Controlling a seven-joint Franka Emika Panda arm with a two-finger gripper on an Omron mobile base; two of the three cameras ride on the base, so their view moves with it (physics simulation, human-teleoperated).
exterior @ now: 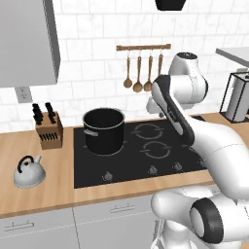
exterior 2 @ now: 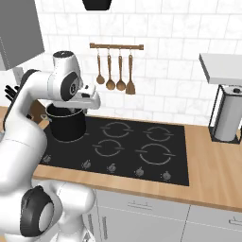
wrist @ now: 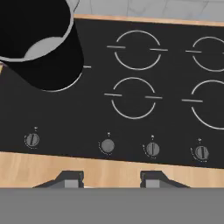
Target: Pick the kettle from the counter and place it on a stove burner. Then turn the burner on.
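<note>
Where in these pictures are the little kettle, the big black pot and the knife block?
kettle (exterior: 28, 174), left base view, on its silver domed body.
black pot (exterior: 103, 132), left base view, on its front wall.
knife block (exterior: 50, 132), left base view, on its wooden front face.

No readable text anywhere. The black glass cooktop (wrist: 87, 127) carries only grey ring lines, and a tiny pale mark sits above each control knob (wrist: 107, 145), too small to read as a figure or sign. The black pot (exterior: 103, 130), the kettle (exterior: 28, 172) and the knife block (exterior: 48, 129) bear no label or brand.
</note>
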